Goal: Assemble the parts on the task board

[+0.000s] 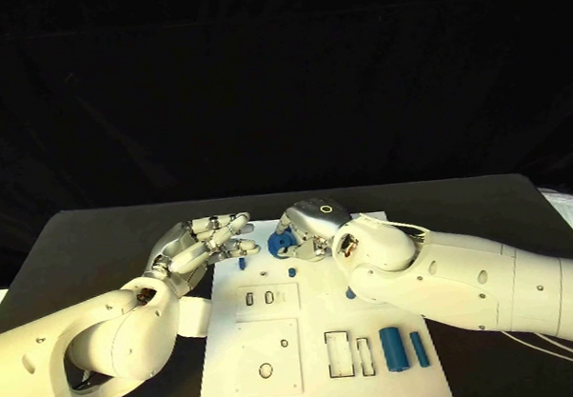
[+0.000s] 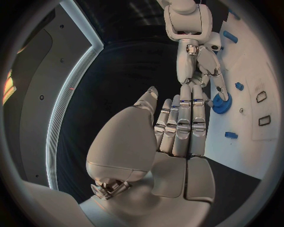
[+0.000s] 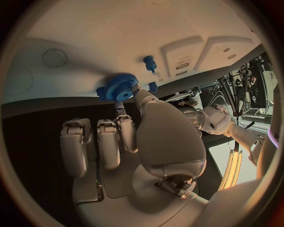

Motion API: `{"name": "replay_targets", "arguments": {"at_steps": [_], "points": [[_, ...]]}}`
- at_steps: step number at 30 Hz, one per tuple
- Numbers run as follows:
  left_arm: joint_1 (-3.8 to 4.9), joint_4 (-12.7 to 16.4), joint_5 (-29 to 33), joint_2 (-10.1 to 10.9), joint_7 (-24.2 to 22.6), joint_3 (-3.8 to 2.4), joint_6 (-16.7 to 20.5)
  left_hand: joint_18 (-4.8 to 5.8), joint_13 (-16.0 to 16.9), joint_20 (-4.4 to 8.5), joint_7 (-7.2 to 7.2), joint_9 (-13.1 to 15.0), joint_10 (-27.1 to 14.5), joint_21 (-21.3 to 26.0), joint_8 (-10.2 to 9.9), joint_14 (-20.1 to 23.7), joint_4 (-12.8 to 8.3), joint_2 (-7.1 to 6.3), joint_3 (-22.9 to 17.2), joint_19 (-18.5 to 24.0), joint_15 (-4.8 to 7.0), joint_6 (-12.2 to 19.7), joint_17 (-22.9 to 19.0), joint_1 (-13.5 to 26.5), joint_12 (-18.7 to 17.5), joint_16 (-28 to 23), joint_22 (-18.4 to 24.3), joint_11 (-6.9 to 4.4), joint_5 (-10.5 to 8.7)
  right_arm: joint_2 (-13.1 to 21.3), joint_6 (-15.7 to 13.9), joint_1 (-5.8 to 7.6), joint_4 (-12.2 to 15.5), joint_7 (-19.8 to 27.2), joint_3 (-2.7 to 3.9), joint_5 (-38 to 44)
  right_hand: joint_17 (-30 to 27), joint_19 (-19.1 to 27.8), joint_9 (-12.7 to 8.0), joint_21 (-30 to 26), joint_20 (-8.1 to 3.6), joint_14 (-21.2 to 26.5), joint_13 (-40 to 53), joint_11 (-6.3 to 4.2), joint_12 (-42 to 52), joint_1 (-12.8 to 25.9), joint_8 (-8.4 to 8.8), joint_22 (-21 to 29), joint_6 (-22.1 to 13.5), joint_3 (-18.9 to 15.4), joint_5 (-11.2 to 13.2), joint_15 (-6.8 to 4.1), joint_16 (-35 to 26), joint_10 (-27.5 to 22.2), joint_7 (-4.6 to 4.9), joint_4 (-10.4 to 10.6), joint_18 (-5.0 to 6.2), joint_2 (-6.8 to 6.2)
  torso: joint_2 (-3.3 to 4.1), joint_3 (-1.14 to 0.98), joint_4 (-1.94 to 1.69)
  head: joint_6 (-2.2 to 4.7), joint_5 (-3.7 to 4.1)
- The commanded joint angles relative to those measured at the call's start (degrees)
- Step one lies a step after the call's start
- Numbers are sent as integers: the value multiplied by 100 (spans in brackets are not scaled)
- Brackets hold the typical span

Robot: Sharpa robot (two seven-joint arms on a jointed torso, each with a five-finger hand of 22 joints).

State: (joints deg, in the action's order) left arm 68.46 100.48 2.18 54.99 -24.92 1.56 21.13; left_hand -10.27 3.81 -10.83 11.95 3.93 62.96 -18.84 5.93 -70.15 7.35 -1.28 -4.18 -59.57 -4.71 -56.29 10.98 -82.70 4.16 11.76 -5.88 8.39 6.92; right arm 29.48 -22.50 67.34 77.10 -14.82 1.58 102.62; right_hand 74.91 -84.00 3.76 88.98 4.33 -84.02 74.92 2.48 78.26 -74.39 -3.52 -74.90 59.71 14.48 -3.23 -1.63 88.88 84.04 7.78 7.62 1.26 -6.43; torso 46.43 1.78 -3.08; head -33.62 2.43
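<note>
The white task board (image 1: 317, 348) lies in the middle of the table. A blue gear (image 1: 285, 244) sits at its far end. My right hand (image 1: 311, 223) pinches the gear (image 3: 118, 87) at its rim between thumb and a finger, the other fingers (image 3: 89, 142) curled beside it. My left hand (image 1: 209, 245) hovers open at the board's far left corner, its fingers (image 2: 180, 123) straight and close together, holding nothing. The right hand (image 2: 201, 66) and the gear (image 2: 222, 103) lie just beyond those fingertips. A small blue peg (image 1: 241, 262) stands by the left hand.
Two blue cylinders (image 1: 392, 348) (image 1: 418, 348) lie near the board's near right part, beside rectangular slots (image 1: 339, 354). A blue peg (image 3: 149, 61) stands on the board past the gear. A small blue piece (image 2: 231, 135) lies near the board's edge. Black tabletop (image 1: 98, 247) surrounds the board.
</note>
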Motion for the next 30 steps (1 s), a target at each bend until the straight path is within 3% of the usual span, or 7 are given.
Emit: {"name": "replay_targets", "arguments": {"at_steps": [1,6,11,15,21,25,30], "points": [[5,-2,7,-16,-27,-3,-117,-21,0,-17,28,-1,-7,20,-31,10,-47,37,-2,-6,-21,-4,10,-5,-38,-40,7,23,-10,-7,207,-17,-27,-71,-11,44,1326,-467,-15,-3,48,-559,718,59,-139,97,13,-1263,-167,-42,35,49,28,8,26,106,-69,-113,-1,-5,-1,-2,2],[5,-3,7,-14,-24,-3,-113,-21,0,-17,28,-1,-8,20,-32,10,-47,37,-3,-6,-21,-4,11,-6,-38,-40,8,23,-10,-13,330,-13,-45,-57,-11,-26,1349,-463,-1,-6,94,-563,617,96,-307,410,0,-1257,-317,-267,13,88,38,-65,59,441,-67,-238,0,-4,-2,4,7],[5,-1,7,-10,-21,-3,-112,-21,0,-17,28,-1,-8,20,-32,10,-47,37,-3,-6,-21,-4,11,-6,-38,-40,8,23,-10,-9,444,-11,-45,-53,-11,-132,1378,-473,21,2,108,-569,643,93,-262,728,-23,-1275,-265,-514,-219,91,51,-32,48,895,-71,-158,1,-5,-5,3,8],[5,0,7,-3,-13,-3,-110,-21,0,-17,28,-1,-8,20,-32,10,-48,38,-3,-6,-21,-4,11,-6,-39,-41,8,23,-10,-5,609,-11,-50,-71,-11,-236,1396,-482,29,9,95,-573,658,75,-240,1046,-27,-1293,-187,-693,-672,78,59,-18,29,905,-75,44,3,-9,-2,2,8],[5,3,7,1,0,-3,-113,-21,-1,-17,28,-1,-11,21,-36,11,-51,38,-4,-6,-22,-2,14,-9,-41,-45,10,25,-10,1,668,-10,-68,-124,-12,-376,1405,-487,27,12,88,-575,664,69,-235,1184,-21,-1301,-156,-799,-818,70,64,-13,20,907,-77,214,2,-8,-2,-4,5],[5,8,7,5,10,-3,-123,-20,-2,-18,29,-2,-16,23,-40,12,-53,37,-4,-6,-23,1,17,-11,-44,-48,11,26,-10,-1,542,-9,-85,-177,-11,-313,1414,-490,20,15,86,-577,664,71,-237,1313,-15,-1308,-166,-919,-1107,71,68,-13,22,904,-78,260,3,-9,1,-5,20],[5,11,7,8,12,-3,-125,-20,-4,-18,33,-2,-25,26,-45,17,-59,36,-6,-4,-25,5,20,-16,-49,-55,13,29,-10,0,484,-9,-90,-219,-11,-261,1418,-490,20,15,87,-578,665,70,-236,1341,-17,-1308,-164,-948,-1164,71,69,-11,22,906,-78,276,1,-8,2,-3,21]]}}
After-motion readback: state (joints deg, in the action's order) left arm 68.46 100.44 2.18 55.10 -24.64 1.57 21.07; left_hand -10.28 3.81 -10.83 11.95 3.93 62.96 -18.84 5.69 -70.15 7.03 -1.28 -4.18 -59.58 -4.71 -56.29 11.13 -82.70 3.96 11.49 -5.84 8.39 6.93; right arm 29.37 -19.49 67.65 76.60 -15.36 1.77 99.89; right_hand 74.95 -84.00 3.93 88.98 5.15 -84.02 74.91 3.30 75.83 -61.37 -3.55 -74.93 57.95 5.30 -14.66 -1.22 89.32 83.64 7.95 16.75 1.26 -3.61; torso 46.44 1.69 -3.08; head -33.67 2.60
